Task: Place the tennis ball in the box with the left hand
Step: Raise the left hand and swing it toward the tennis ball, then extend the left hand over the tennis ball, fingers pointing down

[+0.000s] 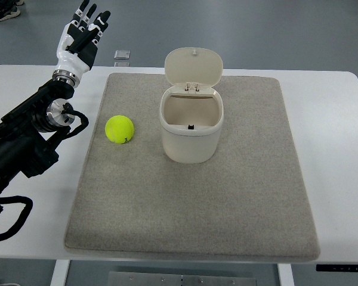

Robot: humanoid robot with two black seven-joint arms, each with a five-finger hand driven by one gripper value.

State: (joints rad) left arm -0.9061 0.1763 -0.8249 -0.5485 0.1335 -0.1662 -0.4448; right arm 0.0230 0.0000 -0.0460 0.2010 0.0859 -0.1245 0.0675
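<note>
left hand: far-left corner of the white table, raised past the far edge, fingers spread wide and straight — holding nothing
left arm: comes in from the left edge, forearm angled toward the far side, wrist just off the left edge of the grey mat
right hand: not in view
tennis ball: on the mat, left part, nearer and slightly right of the left hand — well apart, nothing touching it
key relation: ball lies toward the near side from the palm, so my read is the hand must come back toward the robot and down to reach it
ball axis: round, no long axis — any approach direction works
box: white bin just right of the ball, small gap between them, hinged lid flipped up at the far side, mouth open upward
inside box: looks empty apart from a small dark mark at the near rim of the mouth
small grey object: at the table's far edge, mostly sticking out past it, beyond the mat's far-left corner, near the hand
progress: judged not started — ball still ungrasped, box ready
</note>
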